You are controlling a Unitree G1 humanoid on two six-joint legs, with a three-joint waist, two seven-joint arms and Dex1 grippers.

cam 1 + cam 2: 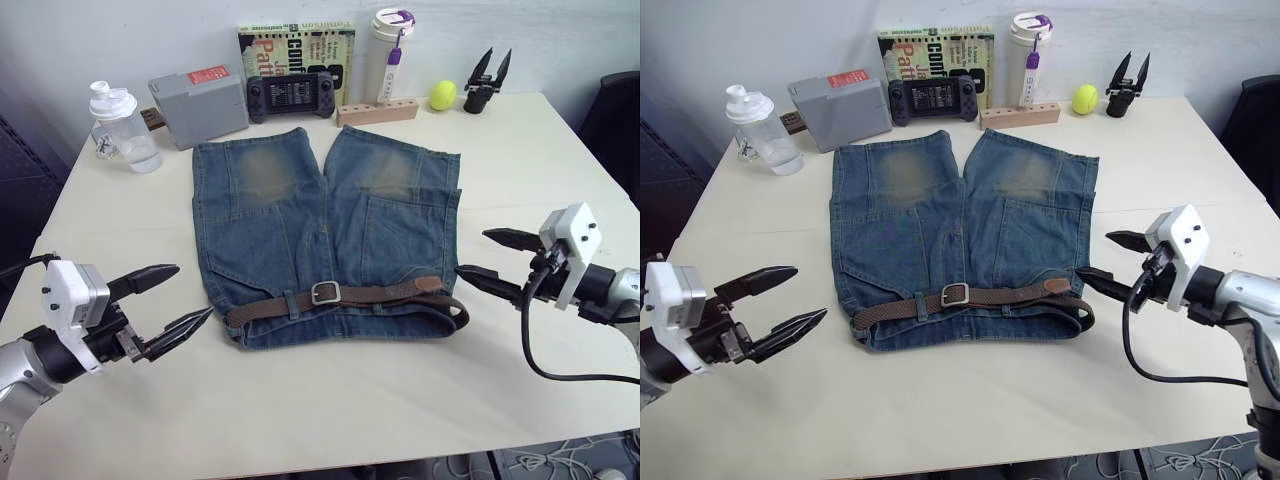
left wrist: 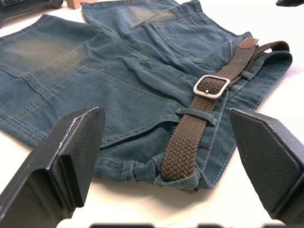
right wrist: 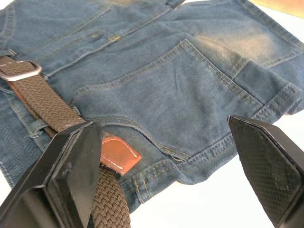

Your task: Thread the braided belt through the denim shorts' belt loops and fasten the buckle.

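Note:
The denim shorts (image 1: pixel 320 220) lie flat on the table, waistband toward me, legs pointing away. The braided belt (image 1: pixel 370 297) runs along the waistband under the belt loops (image 2: pixel 195 114), with its leather tip (image 3: pixel 118 156) lying near the right side. The silver buckle (image 1: pixel 325 293) sits at the middle of the waistband with the strap passing through it. My left gripper (image 1: pixel 172 300) is open just left of the shorts' waist corner, holding nothing. My right gripper (image 1: pixel 498 259) is open just right of the waistband, also holding nothing.
Along the far table edge stand a clear bottle (image 1: pixel 121 128), a grey box (image 1: pixel 198 105), a game console (image 1: pixel 291 95), a book (image 1: pixel 297 48), a wooden rack (image 1: pixel 377 111), a white tumbler (image 1: pixel 389 45), a yellow-green ball (image 1: pixel 443 95) and a spare black gripper (image 1: pixel 486 82).

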